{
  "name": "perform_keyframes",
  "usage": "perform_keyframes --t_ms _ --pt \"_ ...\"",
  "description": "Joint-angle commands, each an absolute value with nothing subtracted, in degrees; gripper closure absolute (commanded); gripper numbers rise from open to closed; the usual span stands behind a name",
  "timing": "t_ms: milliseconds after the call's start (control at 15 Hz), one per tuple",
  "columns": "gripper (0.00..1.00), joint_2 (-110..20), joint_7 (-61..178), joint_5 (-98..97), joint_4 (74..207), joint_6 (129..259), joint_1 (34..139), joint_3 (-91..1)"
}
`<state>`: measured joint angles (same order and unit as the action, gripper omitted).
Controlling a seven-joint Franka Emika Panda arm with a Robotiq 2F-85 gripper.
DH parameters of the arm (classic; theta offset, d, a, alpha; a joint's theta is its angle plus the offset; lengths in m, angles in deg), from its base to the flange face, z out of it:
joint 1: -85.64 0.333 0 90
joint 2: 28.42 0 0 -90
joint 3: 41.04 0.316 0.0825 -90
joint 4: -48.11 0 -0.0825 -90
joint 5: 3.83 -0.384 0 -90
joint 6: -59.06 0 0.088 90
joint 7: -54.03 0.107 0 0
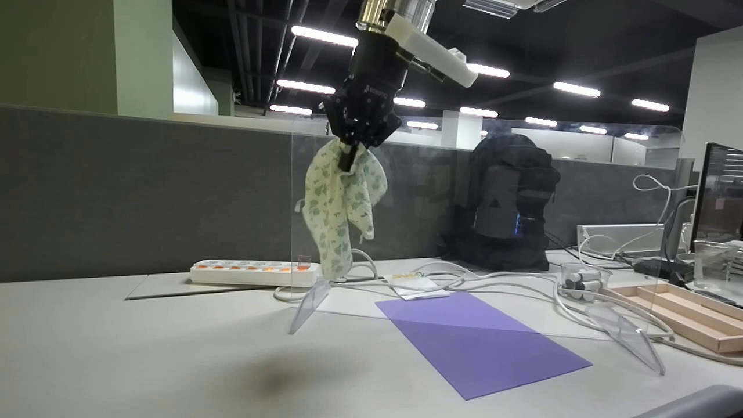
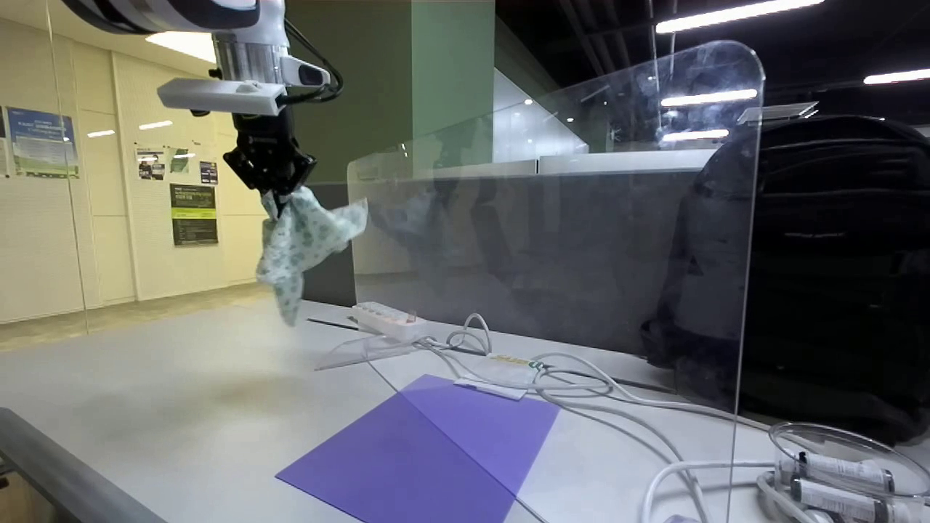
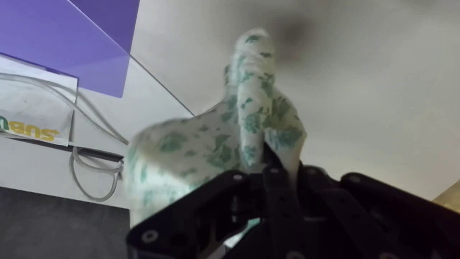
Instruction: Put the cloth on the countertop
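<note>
The cloth (image 1: 328,203) is pale with a green leaf print. It hangs in folds in the air above the white countertop (image 1: 174,342), and it also hangs there in an exterior view (image 2: 301,236). My gripper (image 1: 349,157) points down and is shut on the top of the cloth; it shows the same in an exterior view (image 2: 280,200). In the wrist view the cloth (image 3: 219,144) bunches around the black fingers (image 3: 278,158) and hides part of them. The cloth's lower tip is above the countertop, with a blurred shadow below.
A purple sheet (image 1: 487,348) lies on the countertop. A clear upright panel (image 2: 552,240) on clear feet crosses above it. Behind are a white power strip (image 1: 255,273), loose white cables (image 1: 511,278), a paper packet (image 1: 418,285), a black backpack (image 1: 508,203) and a grey partition (image 1: 145,197).
</note>
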<state>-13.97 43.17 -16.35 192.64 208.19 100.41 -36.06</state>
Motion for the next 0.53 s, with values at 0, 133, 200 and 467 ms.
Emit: perform_keyframes --t_ms 0,133,200,467 --pt "0.65 -13.5 43.8 -15.7 193.3 205.8 100.3 -34.6" --pt "0.51 -13.6 44.2 -15.3 193.6 205.2 100.1 -33.9" --pt "0.43 -13.5 44.2 -15.2 193.7 205.1 100.1 -33.8" --pt "0.17 -13.4 44.6 -14.6 194.1 204.0 99.8 -33.3"
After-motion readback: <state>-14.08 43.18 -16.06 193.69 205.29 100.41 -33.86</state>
